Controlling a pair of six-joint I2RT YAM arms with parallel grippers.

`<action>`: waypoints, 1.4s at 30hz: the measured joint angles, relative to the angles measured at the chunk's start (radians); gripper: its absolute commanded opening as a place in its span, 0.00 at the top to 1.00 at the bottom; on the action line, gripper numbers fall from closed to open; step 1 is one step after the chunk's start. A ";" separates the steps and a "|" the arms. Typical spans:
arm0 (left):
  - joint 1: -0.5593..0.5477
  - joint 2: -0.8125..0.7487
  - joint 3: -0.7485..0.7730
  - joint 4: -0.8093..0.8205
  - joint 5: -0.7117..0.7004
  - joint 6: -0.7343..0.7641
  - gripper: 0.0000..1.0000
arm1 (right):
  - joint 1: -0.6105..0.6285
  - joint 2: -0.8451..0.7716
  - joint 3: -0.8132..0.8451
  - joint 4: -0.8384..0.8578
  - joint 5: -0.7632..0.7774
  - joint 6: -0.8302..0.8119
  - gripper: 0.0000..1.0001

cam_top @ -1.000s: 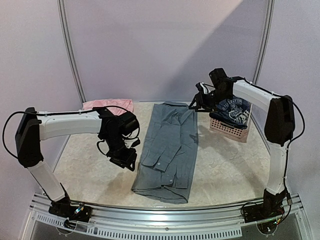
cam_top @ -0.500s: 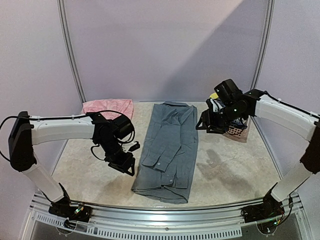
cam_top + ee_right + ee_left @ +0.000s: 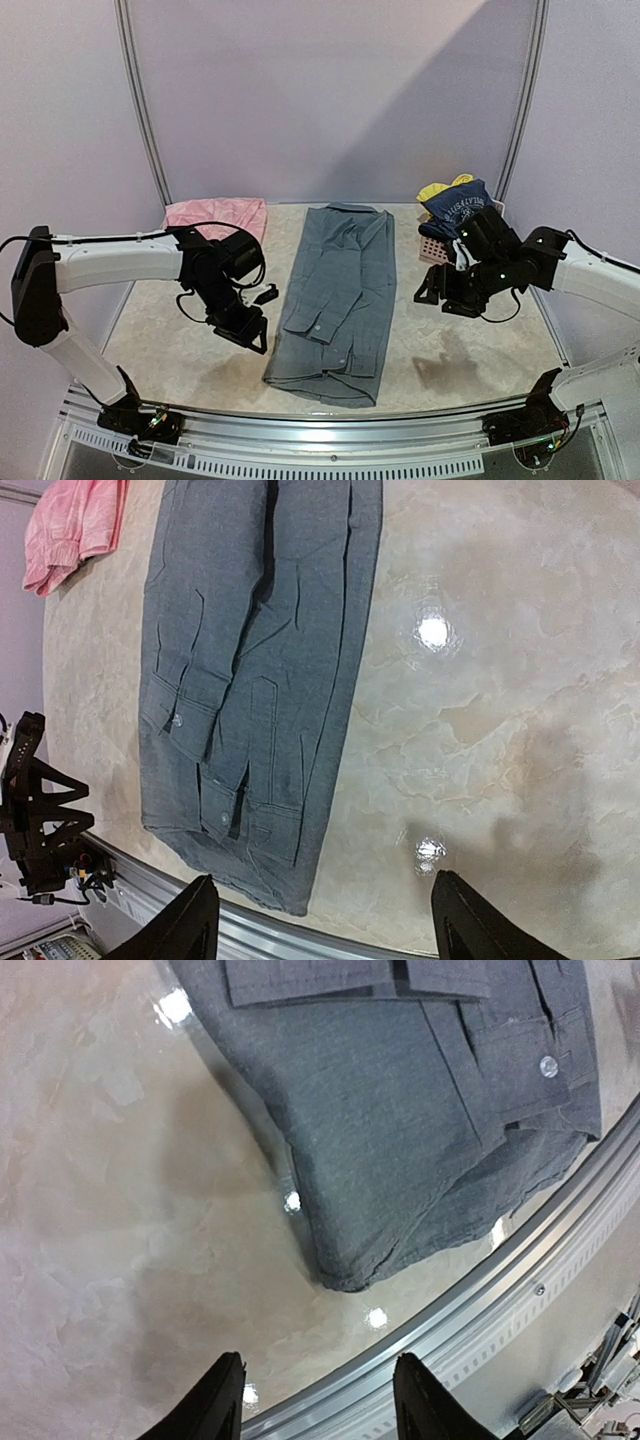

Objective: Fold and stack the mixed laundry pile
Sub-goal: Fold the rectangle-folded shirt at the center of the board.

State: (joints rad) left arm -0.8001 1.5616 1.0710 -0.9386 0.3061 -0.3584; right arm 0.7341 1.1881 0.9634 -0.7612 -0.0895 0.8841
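A grey collared button shirt [image 3: 338, 290] lies folded lengthwise in the middle of the table, also seen as the grey shirt [image 3: 420, 1110] and the grey shirt [image 3: 250, 670] in the wrist views. A navy top with white lettering [image 3: 463, 208] and a yellow piece [image 3: 436, 190] sit heaped in the basket at the back right. My left gripper [image 3: 318, 1400] is open and empty, low over the table beside the shirt's near left corner. My right gripper [image 3: 322, 920] is open wide and empty, over bare table right of the shirt.
A pink folded garment [image 3: 218, 213] lies at the back left, also visible as the pink garment [image 3: 75, 525]. A pink slatted basket [image 3: 432, 250] stands at the back right. The table's metal front rail [image 3: 500, 1290] runs close to the left gripper.
My right arm swung level from the basket toward the front of the table, its jaws opening wider. My left gripper shifted slightly beside the shirt's near left corner.
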 measured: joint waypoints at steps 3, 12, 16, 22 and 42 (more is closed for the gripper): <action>0.000 -0.010 -0.020 -0.003 -0.003 -0.006 0.48 | 0.026 -0.038 -0.056 0.032 0.001 0.013 0.24; 0.000 -0.045 -0.063 -0.007 -0.001 -0.037 0.49 | 0.113 -0.097 -0.177 0.098 -0.013 0.075 0.23; -0.008 -0.045 -0.088 0.006 0.011 -0.053 0.49 | 0.169 -0.074 -0.183 0.127 -0.015 0.096 0.23; -0.054 -0.026 -0.107 0.044 0.029 -0.080 0.51 | 0.256 0.011 -0.183 0.194 -0.016 0.111 0.24; -0.100 0.064 -0.158 0.217 0.044 -0.164 0.66 | 0.455 0.381 -0.105 0.291 -0.108 0.104 0.45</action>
State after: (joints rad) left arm -0.9005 1.6260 0.9127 -0.7212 0.3504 -0.5220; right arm 1.1896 1.5696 0.8581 -0.4706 -0.1978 0.9882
